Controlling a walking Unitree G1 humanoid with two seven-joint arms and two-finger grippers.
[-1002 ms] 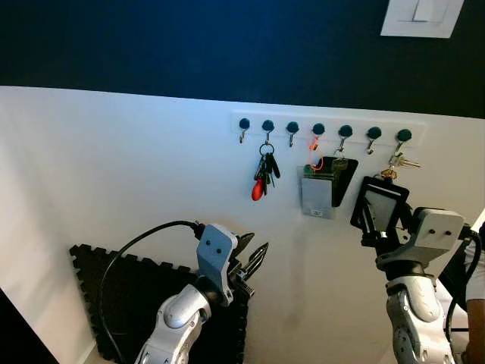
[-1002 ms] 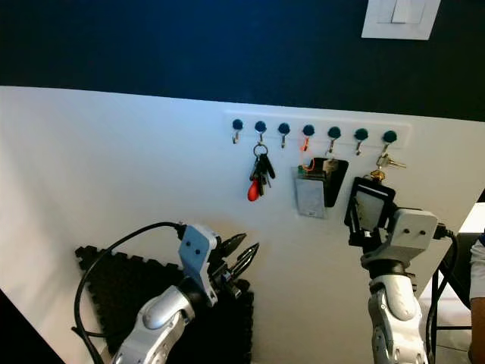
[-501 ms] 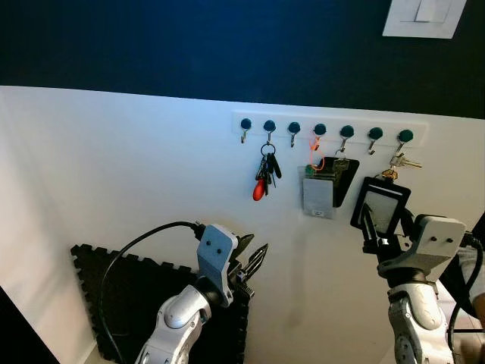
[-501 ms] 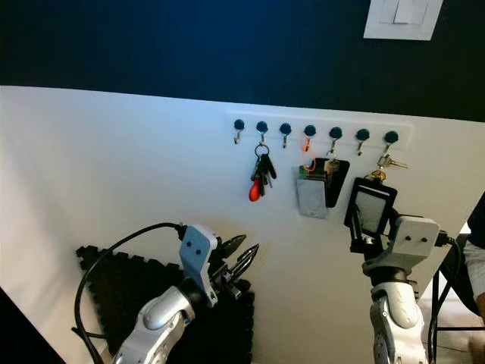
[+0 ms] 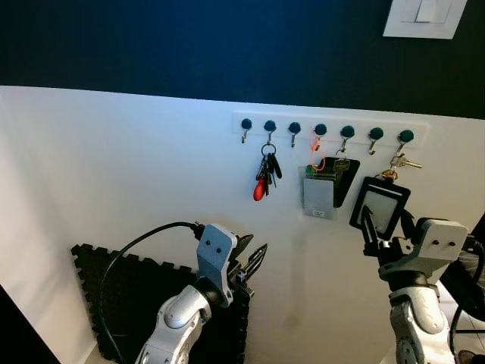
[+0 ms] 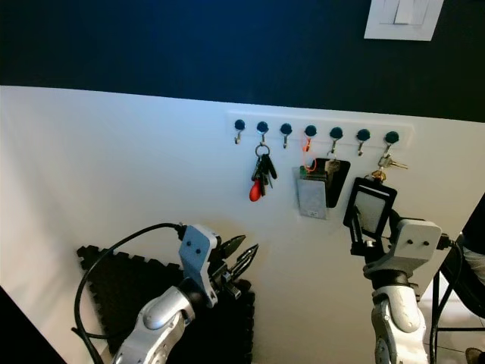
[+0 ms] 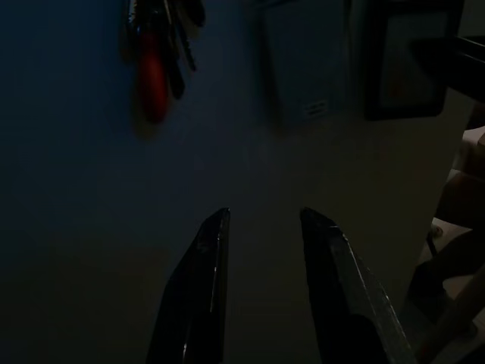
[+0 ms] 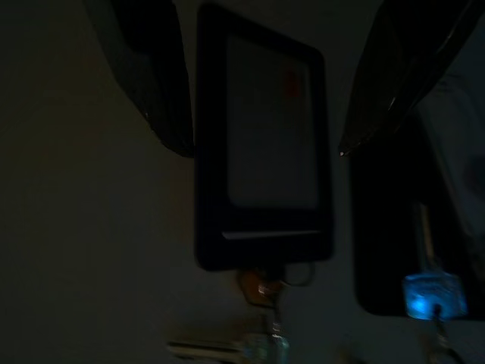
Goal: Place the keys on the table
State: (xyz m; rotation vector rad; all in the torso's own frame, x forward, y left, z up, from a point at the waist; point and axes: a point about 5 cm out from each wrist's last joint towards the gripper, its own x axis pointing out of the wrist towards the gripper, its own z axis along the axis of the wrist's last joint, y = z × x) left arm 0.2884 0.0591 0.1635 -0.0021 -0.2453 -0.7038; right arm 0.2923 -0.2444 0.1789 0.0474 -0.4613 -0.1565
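Black badge holder (image 5: 381, 208) with keys (image 5: 402, 161) is hung on the hook rail (image 5: 327, 130). Right gripper (image 5: 386, 227) is spread wide before it, not touching. Left gripper (image 5: 254, 262) is held low, narrowly parted.

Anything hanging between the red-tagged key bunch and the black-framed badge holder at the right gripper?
Yes. In the left eye view, a grey card holder on an orange loop hangs between the red-tagged key bunch and the black-framed badge holder.

Right tool (image 5: 383, 227) slightly lower, rightward.
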